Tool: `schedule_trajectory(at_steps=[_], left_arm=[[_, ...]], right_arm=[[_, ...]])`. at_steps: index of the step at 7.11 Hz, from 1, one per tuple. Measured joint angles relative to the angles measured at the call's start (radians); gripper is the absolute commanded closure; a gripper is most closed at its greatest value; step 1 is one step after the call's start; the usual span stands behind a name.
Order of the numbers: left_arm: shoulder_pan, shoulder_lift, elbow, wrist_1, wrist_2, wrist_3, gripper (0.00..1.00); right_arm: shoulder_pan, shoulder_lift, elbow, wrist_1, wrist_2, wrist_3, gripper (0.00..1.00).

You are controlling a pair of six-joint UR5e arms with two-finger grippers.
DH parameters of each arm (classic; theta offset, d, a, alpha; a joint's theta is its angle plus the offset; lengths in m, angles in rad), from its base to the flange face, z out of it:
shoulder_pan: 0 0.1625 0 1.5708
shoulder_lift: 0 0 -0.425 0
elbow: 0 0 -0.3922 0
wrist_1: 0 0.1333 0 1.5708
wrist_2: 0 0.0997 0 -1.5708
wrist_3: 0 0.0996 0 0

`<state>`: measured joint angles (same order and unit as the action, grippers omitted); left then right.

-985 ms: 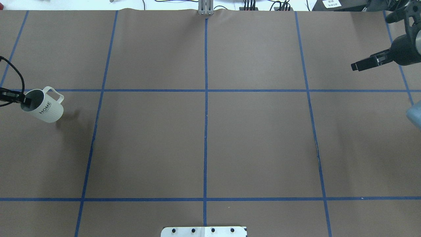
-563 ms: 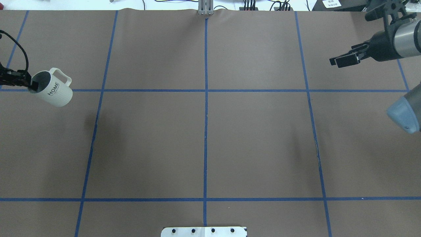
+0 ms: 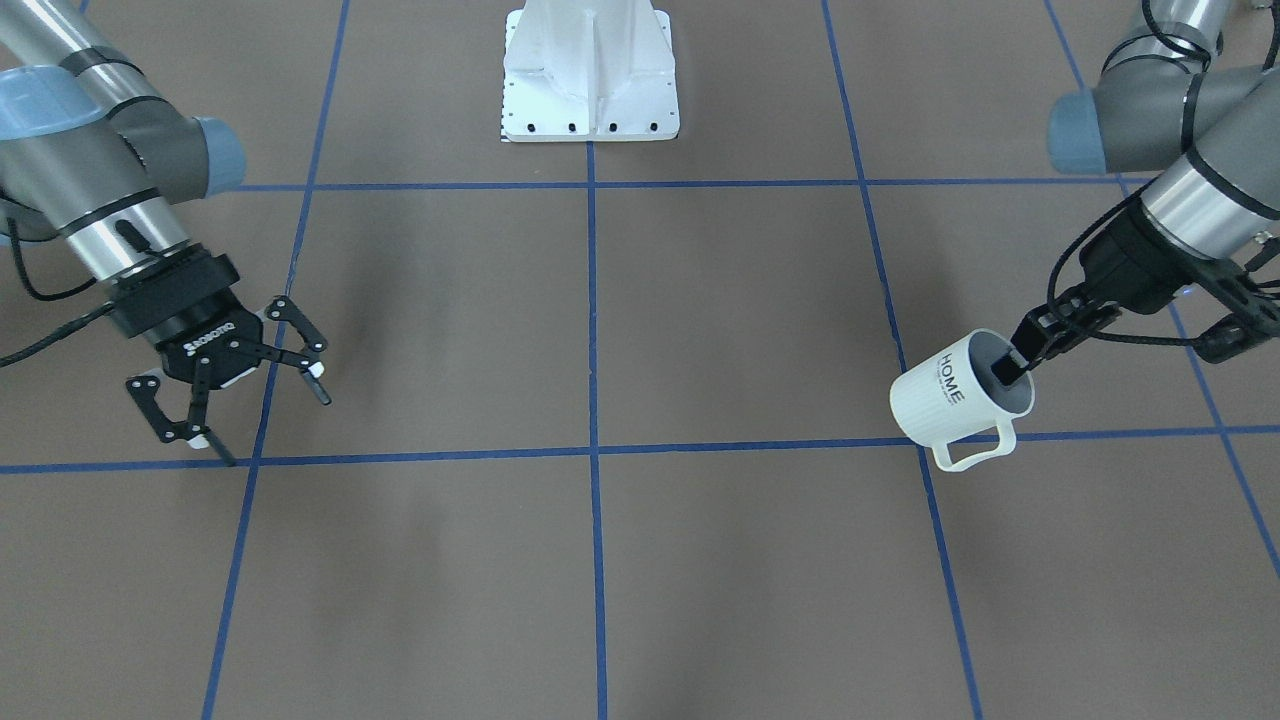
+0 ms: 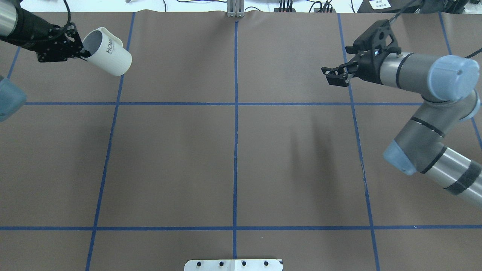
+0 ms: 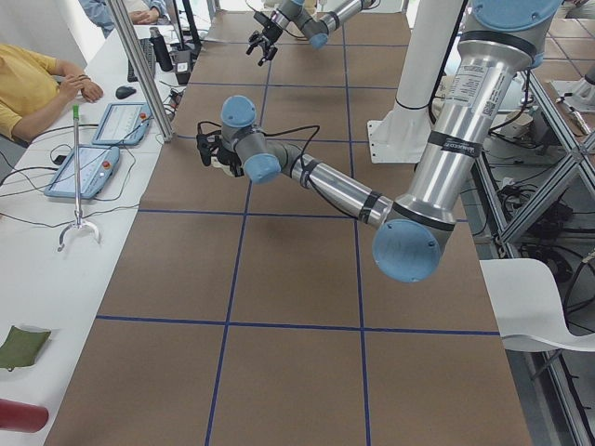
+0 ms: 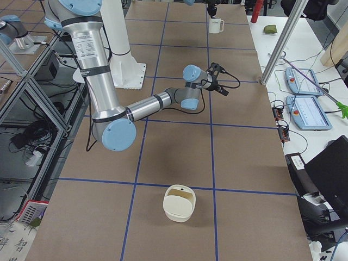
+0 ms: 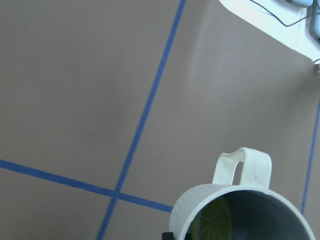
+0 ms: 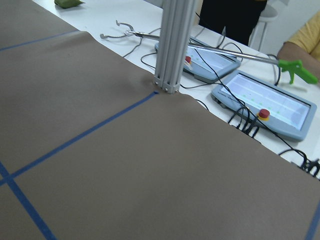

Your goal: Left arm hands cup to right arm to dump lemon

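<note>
The cup (image 4: 109, 56), a white smooth mug marked "HOME", hangs tilted in the air over the far left of the table. My left gripper (image 4: 81, 52) is shut on its rim, one finger inside. In the front-facing view the cup (image 3: 950, 400) has its handle toward the camera, with the left gripper (image 3: 1010, 372) on its rim. The left wrist view shows the lemon (image 7: 212, 222) lying inside the cup (image 7: 240, 205). My right gripper (image 4: 330, 76) is open and empty over the far right; it also shows in the front-facing view (image 3: 272, 425), well apart from the cup.
A cream open container (image 6: 179, 203) stands on the table at the robot's right end. An aluminium post (image 4: 235, 9) rises at the far edge. Control tablets (image 8: 262, 102) and cables lie beyond it. The robot's base plate (image 4: 233, 264) is at the near edge.
The left arm has lifted the cup and carried it toward the far edge and to the right. The right arm has swung left over the table, gripper still open.
</note>
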<state>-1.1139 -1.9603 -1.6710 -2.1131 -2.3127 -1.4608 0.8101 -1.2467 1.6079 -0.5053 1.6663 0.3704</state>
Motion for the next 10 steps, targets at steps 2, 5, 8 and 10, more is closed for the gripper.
schedule_trajectory(at_steps=[2,5,8,10], left_arm=[[0.047,-0.143,0.053,0.005,0.022,-0.173,1.0],[0.157,-0.275,0.083,0.059,0.129,-0.304,1.0],[0.217,-0.332,0.085,0.073,0.17,-0.379,1.0],[0.246,-0.361,0.084,0.078,0.191,-0.419,1.0]], right_arm=[[-0.089,0.104,-0.027,0.039,-0.12,-0.085,0.01],[-0.249,0.197,-0.049,0.087,-0.436,-0.12,0.04],[-0.304,0.232,-0.052,0.091,-0.495,-0.178,0.01],[-0.316,0.235,-0.052,0.091,-0.498,-0.218,0.01]])
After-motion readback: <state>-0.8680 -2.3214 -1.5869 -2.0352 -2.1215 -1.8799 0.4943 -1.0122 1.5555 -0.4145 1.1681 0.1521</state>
